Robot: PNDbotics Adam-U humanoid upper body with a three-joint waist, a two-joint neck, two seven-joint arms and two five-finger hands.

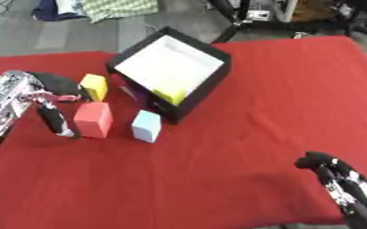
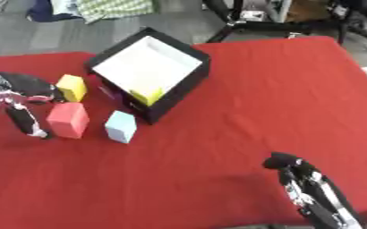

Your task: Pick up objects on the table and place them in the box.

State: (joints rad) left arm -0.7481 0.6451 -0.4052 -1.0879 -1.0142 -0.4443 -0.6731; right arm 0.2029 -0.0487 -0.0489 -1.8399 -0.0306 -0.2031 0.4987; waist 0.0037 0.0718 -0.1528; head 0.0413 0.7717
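Observation:
On the red table stands a black box (image 1: 207, 89) with a white floor, tilted askew at the back centre. Inside it, near its front corner, lies a yellow-green block (image 1: 171, 96); something purple (image 1: 135, 93) is outside, on the box's front-left side. Left of the box sit a yellow block (image 1: 95, 86), a pink-red block (image 1: 93, 119) and a light blue block (image 1: 147, 126). My left hand (image 1: 42, 89) is open at the left edge: its fingers reach toward the yellow block, and its thumb (image 1: 57, 120) points down just left of the pink-red block. My right hand (image 1: 335, 176) rests open at the lower right, holding nothing.
Beyond the table's far edge is grey floor with a checked cloth (image 1: 120, 8) and black chair or stand legs (image 1: 233, 27). The table's right edge shows at the upper right.

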